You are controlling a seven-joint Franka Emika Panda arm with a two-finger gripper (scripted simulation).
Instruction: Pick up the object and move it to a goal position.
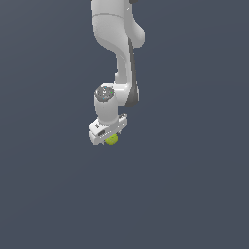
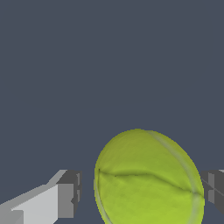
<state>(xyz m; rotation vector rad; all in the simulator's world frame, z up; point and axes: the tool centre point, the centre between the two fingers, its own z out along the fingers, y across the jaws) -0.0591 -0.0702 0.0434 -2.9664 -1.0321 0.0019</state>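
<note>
So the white Franka arm (image 1: pixel 119 44) hangs down from the top of the exterior view, wrist bent, with the white two-finger gripper (image 1: pixel 109 136) at its lower end. The small yellow-green fuzzy tennis ball (image 1: pixel 112 139) peeks out right under the gripper body, a bit left of centre in the exterior view, set against the plain dark blue-grey surface (image 1: pixel 194 185). You can see most of it from there because the hand covers only its upper edge.

The wrist view is way more useful. The ball (image 2: pixel 148 179) fills the space between the two fingers, with its thin curved seam line running across the face. One dark grey pad on a white finger (image 2: pixel 68 199) sits beside the ball with a narrow gap showing between pad and ball. The other dark pad (image 2: pixel 212 188) is right up against the ball's opposite edge, looks like touching.

So the pincer is spread around the ball, not pinching it properly. Whether the ball rests on the surface or hangs just above it, I honestly can't tell.
</note>
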